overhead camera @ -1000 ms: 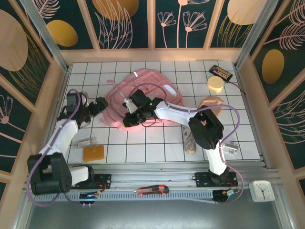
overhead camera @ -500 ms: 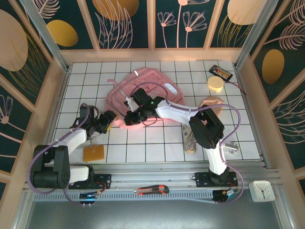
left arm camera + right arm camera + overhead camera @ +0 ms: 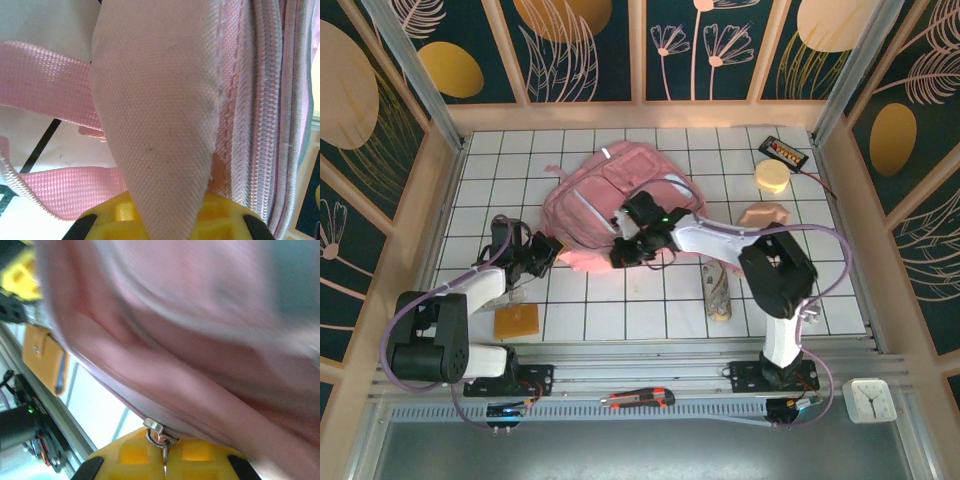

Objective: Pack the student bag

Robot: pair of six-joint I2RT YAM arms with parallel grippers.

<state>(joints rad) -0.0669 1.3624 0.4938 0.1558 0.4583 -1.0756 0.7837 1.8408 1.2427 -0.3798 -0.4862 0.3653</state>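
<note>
Pink bag (image 3: 610,195) lies flat on the white-tiled bench (image 3: 650,310), seen from the top camera. Left claw (image 3: 550,253) is at the bag's near-left edge, touching the fabric. Right claw (image 3: 620,256) is just to the right of it, on the same near edge. Orange pouch (image 3: 516,321) sits on the near side of the left claw, apart from it. Peach cloth (image 3: 765,214) lies well off to the right of the right claw. Cutter (image 3: 638,400) lies nearer than both claws, on the rail by the arm bases.

Left wrist: left claw (image 3: 165,222) is closed tight on a fold of the bag (image 3: 160,125). The pink weave rises from between the yellow fingers (image 3: 225,222). Straps (image 3: 45,85) lie left of the claw, on the bench. Zip (image 3: 260,100) runs along on the right.

Right wrist, blurred: right claw (image 3: 162,455) is fully closed. A metal zip pull (image 3: 157,432) is pinched at the seam between the yellow pads (image 3: 205,455). Bag fabric (image 3: 200,340) stretches directly above the claw. Orange pouch (image 3: 45,360) is off to the left, on the bench.
</note>
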